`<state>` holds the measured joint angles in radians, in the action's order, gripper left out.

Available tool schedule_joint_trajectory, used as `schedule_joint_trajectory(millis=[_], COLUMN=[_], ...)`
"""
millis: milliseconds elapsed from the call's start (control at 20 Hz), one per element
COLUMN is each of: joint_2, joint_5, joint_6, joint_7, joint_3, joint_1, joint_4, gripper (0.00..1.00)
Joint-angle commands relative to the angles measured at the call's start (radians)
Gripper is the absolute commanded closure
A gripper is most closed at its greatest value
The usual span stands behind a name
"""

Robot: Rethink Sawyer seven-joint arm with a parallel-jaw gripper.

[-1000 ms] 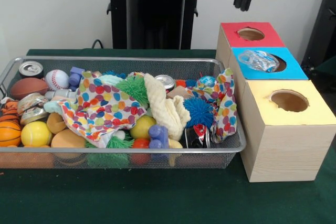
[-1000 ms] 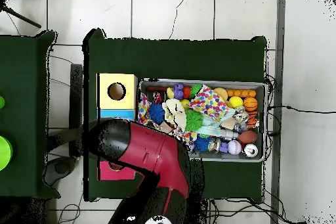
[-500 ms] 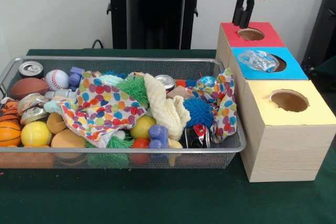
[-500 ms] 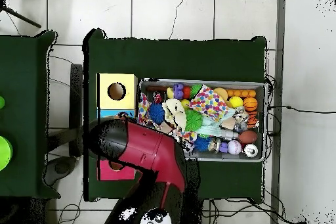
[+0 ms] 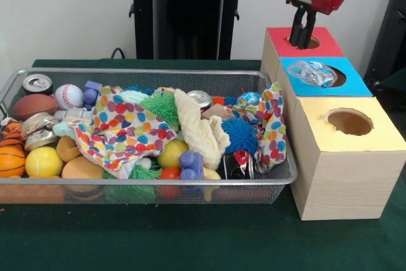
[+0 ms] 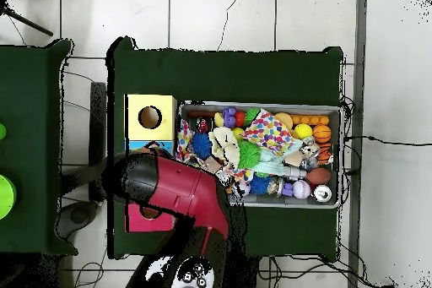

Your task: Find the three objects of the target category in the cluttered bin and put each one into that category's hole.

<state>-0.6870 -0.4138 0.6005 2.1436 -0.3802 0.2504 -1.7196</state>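
A wire mesh bin (image 5: 146, 182) holds a jumble of balls, spiky toys, cans and a spotted cloth (image 5: 120, 128). To its right stand three wooden boxes with holes: red top (image 5: 279, 37), blue top (image 5: 356, 84), yellow top (image 5: 374, 139). A crushed clear plastic bottle (image 5: 312, 73) lies across the blue box's hole. My gripper (image 5: 303, 35) hangs just over the red box's hole, its fingers close together with nothing seen between them. In the overhead view my red arm (image 6: 181, 196) covers the gripper and most of the red and blue boxes.
Silver cans sit at the bin's far left (image 5: 37, 82) and middle back (image 5: 200, 99), and a crushed dark can (image 5: 238, 163) lies at the front right. A cream cloth (image 5: 200, 131) drapes over the middle. The yellow box (image 6: 150, 117) shows beside the bin (image 6: 340, 158) overhead.
My gripper has come down and slightly right, from high above the red box to just over its hole. The bin's contents and the bottle have not moved.
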Motion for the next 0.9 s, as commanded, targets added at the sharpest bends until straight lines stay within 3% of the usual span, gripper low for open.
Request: schedule_joint_trajectory(millis=[50,350,550,900], joint_2=[0.054,0.104,0.113,0.172], joint_5=[-0.053,-0.071,-0.109,-0.110], joint_6=[-0.100,-0.249,-0.275,-0.444], joint_7=[0.233,0.193,0.212,0.206], joint_3=[0.114,0.187,0.237,0.349], joint_1=[0.007,-0.046,-0.064,-0.132], joint_4=[-0.088,-0.116,-0.139,-0.171], gripper=[1.00,1.00,1.00,1.00])
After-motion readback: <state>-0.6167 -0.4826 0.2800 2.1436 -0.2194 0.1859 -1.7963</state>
